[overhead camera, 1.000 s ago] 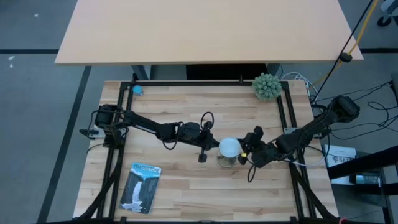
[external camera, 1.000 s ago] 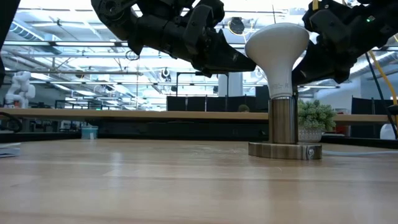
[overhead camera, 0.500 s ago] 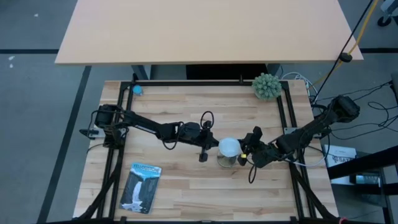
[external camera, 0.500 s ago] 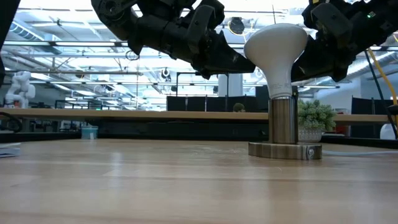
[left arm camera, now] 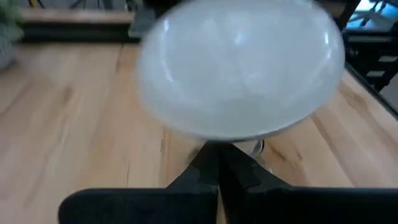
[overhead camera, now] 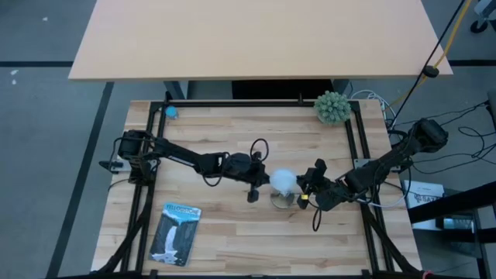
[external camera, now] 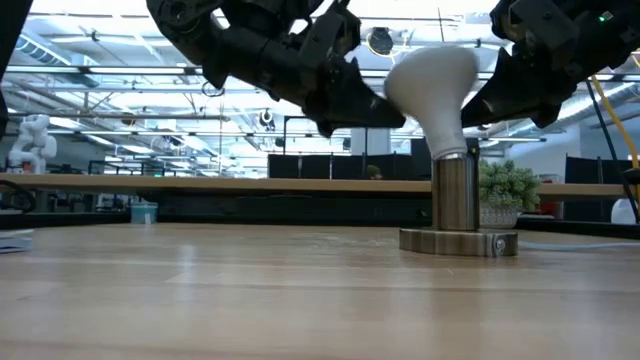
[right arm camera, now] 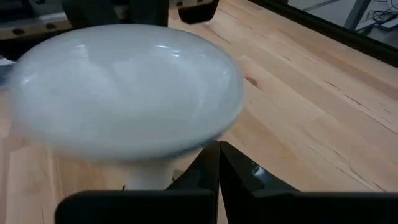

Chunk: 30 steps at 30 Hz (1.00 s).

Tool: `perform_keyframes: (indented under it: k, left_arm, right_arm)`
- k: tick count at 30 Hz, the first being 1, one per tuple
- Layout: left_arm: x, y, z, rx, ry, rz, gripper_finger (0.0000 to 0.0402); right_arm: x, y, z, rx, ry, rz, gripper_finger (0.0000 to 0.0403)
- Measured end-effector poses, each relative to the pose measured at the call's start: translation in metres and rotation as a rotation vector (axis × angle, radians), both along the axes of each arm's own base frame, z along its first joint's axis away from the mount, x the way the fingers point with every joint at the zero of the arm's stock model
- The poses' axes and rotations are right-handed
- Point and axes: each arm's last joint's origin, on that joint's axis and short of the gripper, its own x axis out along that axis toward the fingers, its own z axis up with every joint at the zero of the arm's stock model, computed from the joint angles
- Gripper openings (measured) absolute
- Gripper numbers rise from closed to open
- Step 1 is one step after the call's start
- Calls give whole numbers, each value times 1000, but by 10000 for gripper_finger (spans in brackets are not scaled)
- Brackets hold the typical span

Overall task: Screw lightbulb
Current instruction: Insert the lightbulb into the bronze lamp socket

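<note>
Wooden table (overhead camera: 232, 232): lightbulb (external camera: 432, 90) leans crooked in the metal socket (external camera: 455, 205).
Flanking the bulb, left gripper (overhead camera: 256, 184) and right gripper (overhead camera: 308, 188) show closed fingers; more pushing could cross-thread it.

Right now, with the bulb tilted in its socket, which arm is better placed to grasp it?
Probably the left. The bulb leans from the socket toward the left gripper, whose tip is at the globe. The right gripper is on the opposite side. Both have shut jaws.
</note>
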Motion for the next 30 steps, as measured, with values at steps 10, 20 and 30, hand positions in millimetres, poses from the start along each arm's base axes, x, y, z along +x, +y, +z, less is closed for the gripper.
perform_keyframes:
  k: [10, 20, 30]
  left_arm:
    - [8, -2, 13, 37, -18, -16, 0]
    - [14, -1, 23, 91, 75, 17, 0]
    - [11, 16, 17, 33, 155, 123, 0]
  right_arm:
    - [0, 0, 0, 2, -4, 3, 0]
    - [1, 0, 1, 5, -6, 4, 0]
    - [0, 2, -1, 87, 4, 30, 0]
